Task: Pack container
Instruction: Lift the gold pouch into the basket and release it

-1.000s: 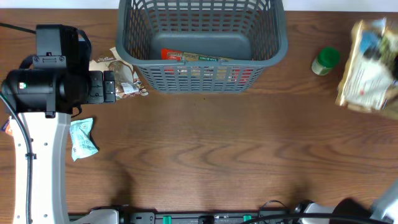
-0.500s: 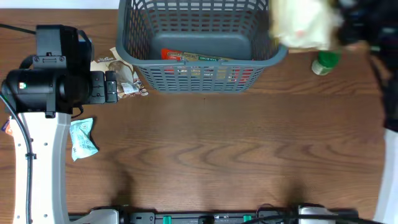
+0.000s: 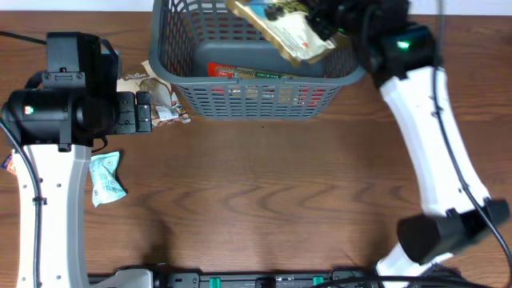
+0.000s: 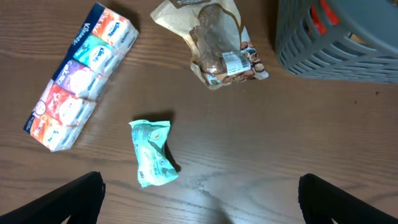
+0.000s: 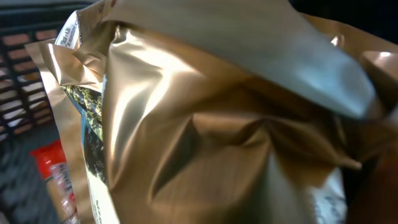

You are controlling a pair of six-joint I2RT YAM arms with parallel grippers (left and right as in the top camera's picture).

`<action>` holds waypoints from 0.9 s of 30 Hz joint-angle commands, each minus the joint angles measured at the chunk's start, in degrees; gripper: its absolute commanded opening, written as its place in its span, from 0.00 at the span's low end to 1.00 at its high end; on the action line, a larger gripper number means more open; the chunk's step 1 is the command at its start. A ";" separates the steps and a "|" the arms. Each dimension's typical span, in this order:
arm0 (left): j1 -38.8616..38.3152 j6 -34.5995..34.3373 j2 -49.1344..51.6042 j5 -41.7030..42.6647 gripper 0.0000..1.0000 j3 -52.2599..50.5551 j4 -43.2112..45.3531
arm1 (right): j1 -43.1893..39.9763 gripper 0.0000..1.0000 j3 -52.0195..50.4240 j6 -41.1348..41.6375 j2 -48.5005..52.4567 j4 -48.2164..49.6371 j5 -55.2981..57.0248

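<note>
The grey slatted container [image 3: 258, 101] stands at the back middle of the table, with a red packet [image 3: 221, 70] lying flat inside. My right gripper [image 3: 330, 24] is shut on a crinkled gold bag [image 3: 285, 29] and holds it above the container's right half. The gold bag fills the right wrist view [image 5: 205, 124], with the container's lattice [image 5: 25, 81] and the red packet [image 5: 57, 175] below it. My left gripper [image 4: 199, 202] is open and empty, above the table left of the container [image 4: 336, 43].
A teal packet [image 4: 152, 160] lies under the left wrist, also in the overhead view [image 3: 106, 178]. A brown snack bag [image 4: 217, 43] lies by the container's left corner. A tissue multipack [image 4: 78, 78] lies further left. The right arm [image 3: 424, 136] crosses the right side.
My right arm has swung left from the far right of the table, carrying the gold bag to above the container. The left arm has not moved.
</note>
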 commanded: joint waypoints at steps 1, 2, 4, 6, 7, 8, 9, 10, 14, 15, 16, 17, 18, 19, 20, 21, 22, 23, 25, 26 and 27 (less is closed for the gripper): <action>0.20 -0.50 -0.61 0.35 0.99 0.15 -0.09 | 1.99 0.01 2.54 -1.66 1.60 2.75 1.03; 0.20 -0.50 -0.63 0.35 0.99 0.15 -0.09 | 2.38 0.01 2.54 -1.66 3.06 2.62 0.92; 0.20 -0.50 -0.63 0.35 0.99 0.15 -0.09 | 3.04 0.01 2.54 -1.66 5.90 1.75 -0.31; 0.20 -0.50 -0.63 0.35 0.99 0.15 -0.09 | 3.69 0.01 2.54 -1.66 9.20 0.13 -1.16; 0.20 -0.50 -0.61 0.35 0.99 0.15 -0.09 | 3.96 0.01 2.54 -1.66 10.43 -0.68 -1.14; 0.20 -0.50 -0.61 0.35 0.99 0.15 -0.09 | 4.17 0.01 2.54 -1.66 11.47 -1.42 -1.14; 0.20 -0.50 -0.61 0.35 0.99 0.15 -0.11 | 4.44 0.01 2.54 -1.66 12.57 -2.16 -1.11; 0.20 -0.50 -0.63 0.35 0.99 0.15 -0.09 | 4.61 0.01 2.54 -1.66 13.31 -2.64 -1.09; 0.20 -0.50 -0.63 0.35 0.99 0.15 -0.11 | 4.66 0.79 2.54 -0.44 14.27 -3.28 -1.07; 0.20 -0.50 -0.61 0.35 0.99 0.15 -0.11 | 4.66 0.99 2.54 0.11 14.12 -3.28 -1.07; 0.20 -0.50 -0.63 0.35 0.99 0.15 -0.11 | 4.66 0.99 2.54 0.57 13.66 -3.26 -1.07; 0.20 -0.50 -0.63 0.35 0.99 0.15 -0.11 | 4.66 0.99 2.54 0.55 13.11 -3.23 -1.11; 0.20 -0.50 -0.63 0.35 0.99 0.15 -0.11 | 4.66 0.99 2.58 0.52 12.35 -3.19 -1.11; 0.20 -0.52 -0.63 0.35 0.99 0.15 -0.11 | 4.63 0.99 2.75 0.55 11.41 -3.15 -1.11; 0.20 -0.50 -0.61 0.35 0.99 0.15 -0.11 | 4.50 0.99 3.02 0.55 10.49 -3.10 -1.11; 0.20 -0.50 -0.63 0.35 0.98 0.15 -0.11 | 4.22 0.99 3.65 0.96 9.16 -3.13 -1.05; 0.20 -0.50 -0.63 0.35 0.99 0.15 -0.11 | 3.89 0.99 4.37 1.55 8.02 -3.23 -1.01; 0.20 -0.50 -0.61 0.35 0.99 0.15 -0.11 | 3.43 0.99 5.42 3.15 6.67 -3.21 -0.61; 0.20 -0.50 -0.63 0.35 0.99 0.15 -0.11 | 2.01 0.99 8.39 8.57 4.04 -3.52 1.18; 0.20 -0.50 -0.63 0.35 0.99 0.15 -0.11 | 1.09 0.99 10.01 11.10 2.95 -4.00 1.77; 0.20 -0.50 -0.63 0.35 0.98 0.15 -0.11 | -0.52 0.99 12.37 15.39 1.60 -5.09 3.19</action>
